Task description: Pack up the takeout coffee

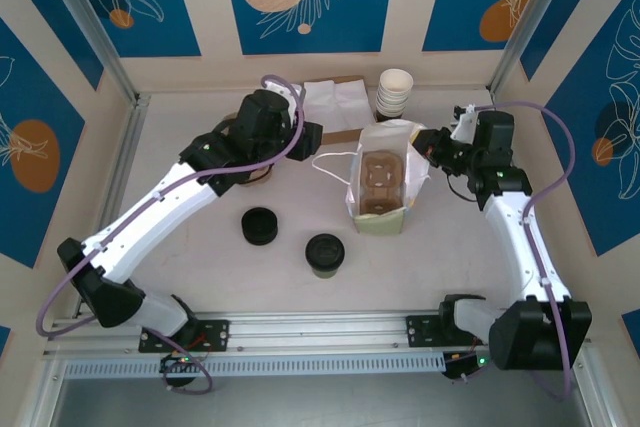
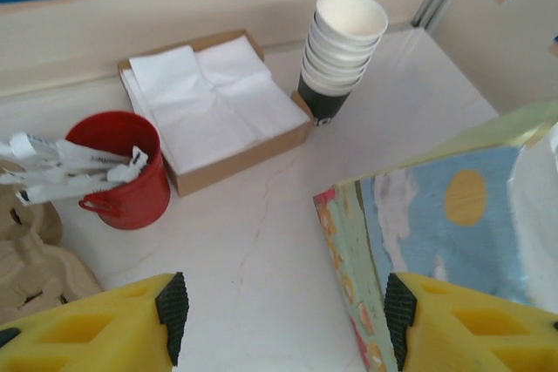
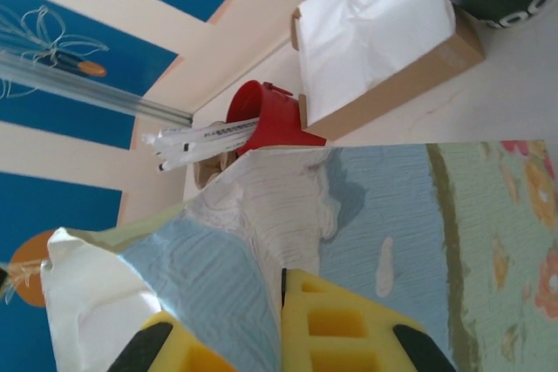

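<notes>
The takeout coffee [image 1: 325,254], a dark olive cup with a black lid, stands on the table in front of the bag, apart from both grippers. The patterned paper bag [image 1: 378,222] stands upright and open, with a cardboard cup carrier [image 1: 382,179] inside. My right gripper [image 1: 432,144] is shut on the bag's right wall; in the right wrist view the bag [image 3: 392,215] paper runs between the yellow fingers [image 3: 349,337]. My left gripper [image 1: 316,137] hovers open at the bag's left side; the bag's corner [image 2: 366,241] sits just inside its right finger [image 2: 397,320].
A low stack of black lids [image 1: 261,226] lies left of the coffee. At the back are stacked cream cups [image 1: 394,92], a box of napkins [image 2: 214,98] and a red cup of stirrers [image 2: 122,167]. Spare cardboard carriers [image 2: 35,259] lie under the left arm.
</notes>
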Controlling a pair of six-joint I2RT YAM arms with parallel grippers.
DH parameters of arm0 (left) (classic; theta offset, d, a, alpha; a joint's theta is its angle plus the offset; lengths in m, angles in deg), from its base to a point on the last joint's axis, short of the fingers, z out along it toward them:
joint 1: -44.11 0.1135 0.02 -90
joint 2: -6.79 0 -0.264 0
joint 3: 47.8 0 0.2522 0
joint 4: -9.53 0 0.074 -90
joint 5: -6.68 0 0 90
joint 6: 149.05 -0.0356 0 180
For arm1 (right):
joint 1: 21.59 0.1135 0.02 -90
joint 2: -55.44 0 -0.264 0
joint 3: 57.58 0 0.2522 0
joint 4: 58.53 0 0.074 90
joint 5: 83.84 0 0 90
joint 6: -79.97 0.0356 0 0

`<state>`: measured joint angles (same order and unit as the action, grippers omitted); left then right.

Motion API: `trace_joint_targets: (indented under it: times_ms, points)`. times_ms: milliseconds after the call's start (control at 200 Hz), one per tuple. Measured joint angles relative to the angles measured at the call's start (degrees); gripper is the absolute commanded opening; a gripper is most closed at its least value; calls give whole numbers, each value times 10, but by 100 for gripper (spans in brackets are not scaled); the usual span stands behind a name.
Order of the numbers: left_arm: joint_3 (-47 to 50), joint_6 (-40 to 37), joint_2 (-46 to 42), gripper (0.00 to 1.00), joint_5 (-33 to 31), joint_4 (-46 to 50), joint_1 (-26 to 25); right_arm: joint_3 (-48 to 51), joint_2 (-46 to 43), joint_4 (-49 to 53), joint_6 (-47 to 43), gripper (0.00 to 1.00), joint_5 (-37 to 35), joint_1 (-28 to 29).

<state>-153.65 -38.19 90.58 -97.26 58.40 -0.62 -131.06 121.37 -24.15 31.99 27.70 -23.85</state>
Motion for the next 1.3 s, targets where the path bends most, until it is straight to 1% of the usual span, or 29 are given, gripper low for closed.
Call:
trace_joint_targets:
  times_ms: [120,195,330,485,635,705,770,830,980,1180,1300]
  points:
    - [18,7,5,64,8,2,0,-32,39,24,24,0,-9,-2]
    - [22,13,6,66,14,4,0,-55,66,43,30,9,-15,-3]
    - [23,17,7,67,28,11,0,-113,118,101,23,29,-34,-3]
    - [24,17,7,67,35,24,0,-194,165,181,-18,44,-69,-2]
    - [28,16,1,68,37,35,0,-260,185,255,-63,53,-118,11]
    - [31,15,-5,68,36,38,-2,-289,190,286,-86,55,-143,24]
    - [33,14,-13,70,36,43,-5,-313,194,311,-106,59,-166,37]
    - [36,10,-22,74,34,45,-13,-336,197,332,-126,61,-189,49]
    - [59,-5,-55,82,18,47,-53,-373,197,361,-181,64,-220,66]
    - [121,-19,-99,99,-26,47,-143,-389,197,385,-227,67,-235,66]
    - [160,-19,-104,100,-59,46,-200,-389,192,396,-242,68,-235,66]
